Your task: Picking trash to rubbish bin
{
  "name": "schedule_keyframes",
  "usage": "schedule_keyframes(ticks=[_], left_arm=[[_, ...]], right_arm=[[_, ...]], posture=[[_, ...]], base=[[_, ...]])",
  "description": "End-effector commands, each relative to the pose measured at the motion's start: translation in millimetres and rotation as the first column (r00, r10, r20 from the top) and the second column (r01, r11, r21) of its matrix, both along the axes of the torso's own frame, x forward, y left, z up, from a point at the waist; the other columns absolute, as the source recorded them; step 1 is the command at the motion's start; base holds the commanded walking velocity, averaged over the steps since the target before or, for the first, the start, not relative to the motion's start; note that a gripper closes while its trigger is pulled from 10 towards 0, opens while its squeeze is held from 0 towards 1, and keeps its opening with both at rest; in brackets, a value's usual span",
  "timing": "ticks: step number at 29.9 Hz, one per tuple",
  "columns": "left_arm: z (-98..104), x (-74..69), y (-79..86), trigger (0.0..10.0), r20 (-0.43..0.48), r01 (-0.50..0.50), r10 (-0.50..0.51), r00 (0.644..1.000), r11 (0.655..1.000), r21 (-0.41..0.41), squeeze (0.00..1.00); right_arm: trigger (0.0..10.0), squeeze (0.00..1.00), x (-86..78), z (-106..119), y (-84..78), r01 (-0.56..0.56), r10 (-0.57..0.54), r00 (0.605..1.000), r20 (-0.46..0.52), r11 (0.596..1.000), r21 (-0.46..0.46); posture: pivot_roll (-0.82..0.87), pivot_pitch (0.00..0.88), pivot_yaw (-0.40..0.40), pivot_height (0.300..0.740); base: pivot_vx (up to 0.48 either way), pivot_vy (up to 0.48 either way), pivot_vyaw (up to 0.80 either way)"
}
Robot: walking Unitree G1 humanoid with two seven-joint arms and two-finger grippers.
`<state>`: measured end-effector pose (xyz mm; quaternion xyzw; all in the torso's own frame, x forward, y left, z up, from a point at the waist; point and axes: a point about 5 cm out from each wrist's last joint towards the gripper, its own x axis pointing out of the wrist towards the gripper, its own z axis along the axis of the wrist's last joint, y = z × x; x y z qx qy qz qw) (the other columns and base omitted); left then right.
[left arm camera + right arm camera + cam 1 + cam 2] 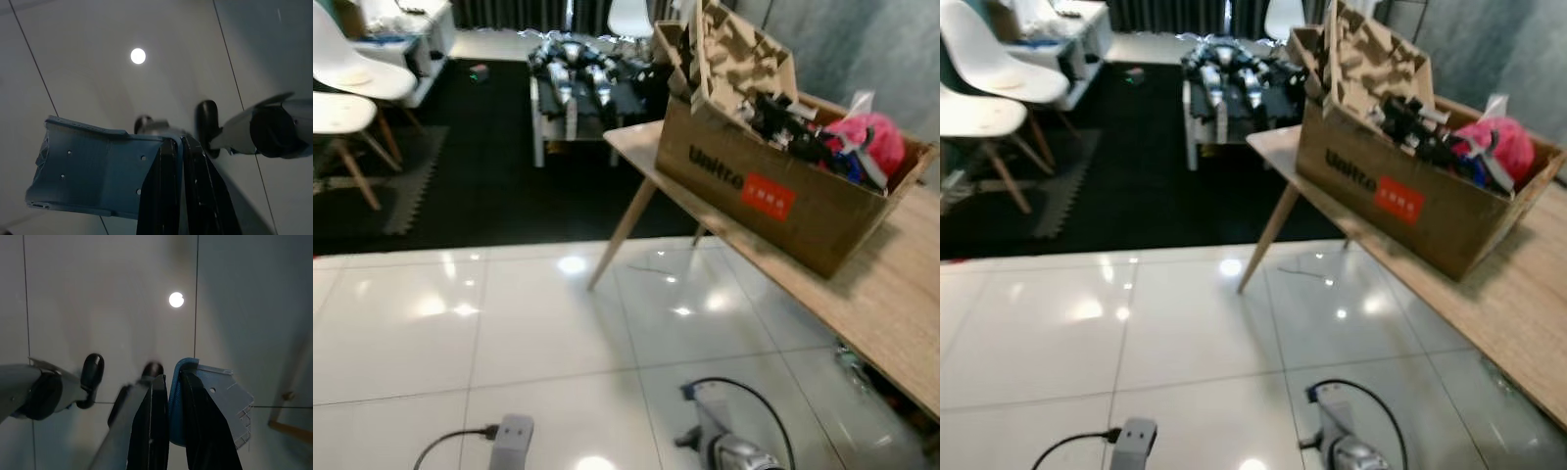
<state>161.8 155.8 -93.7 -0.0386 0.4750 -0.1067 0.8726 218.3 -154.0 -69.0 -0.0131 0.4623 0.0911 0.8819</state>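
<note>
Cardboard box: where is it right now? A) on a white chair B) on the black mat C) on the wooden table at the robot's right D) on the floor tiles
C: the cardboard box sits on the wooden table at the right, open and stuffed with items, well above the floor tiles.
</note>
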Motion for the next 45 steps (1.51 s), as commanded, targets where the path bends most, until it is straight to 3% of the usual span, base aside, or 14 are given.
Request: schedule_keyframes(ticks=[1, 12, 25, 45], left_arm=[[-2, -4.7, -2.0, 10.0, -0.018, 0.016, -0.016, 1.0, 1.0, 0.004, 0.0], [-3, -6.0, -1.6, 10.0, -0.021, 0.022, -0.022, 1.0, 1.0, 0.005, 0.0], [-2, -4.0, -0.7, 10.0, -0.014, 0.013, -0.012, 1.0, 1.0, 0.022, 0.0], [-2, -4.8, 7.0, 10.0, -0.017, 0.01, -0.009, 1.0, 0.998, 0.068, 0.0]], right_arm=[[10.0, 0.0, -0.4, 0, -8.6, 0.018, -0.018, 1.0, -0.002, 1.0, -0.016], [10.0, 0.0, -1.0, 0, -7.1, 0.019, -0.019, 1.0, -0.005, 1.0, -0.012], [10.0, 0.0, -1.9, -1, -7.1, 0.009, -0.009, 1.0, -0.009, 1.0, -0.016], [10.0, 0.0, -2.0, -1, -5.8, 0.004, -0.005, 1.0, -0.008, 1.0, -0.015]], posture=[[0.12, 0.036, -0.06, 0.74], [0.12, 0.041, -0.059, 0.74], [0.12, 0.041, -0.061, 0.74], [0.12, 0.031, -0.055, 0.74]], base=[[0.386, 0.0, 0.0], [0.362, 0.0, 0.0], [0.373, 0.0, -0.76], [0.0, 0.0, -0.8]])
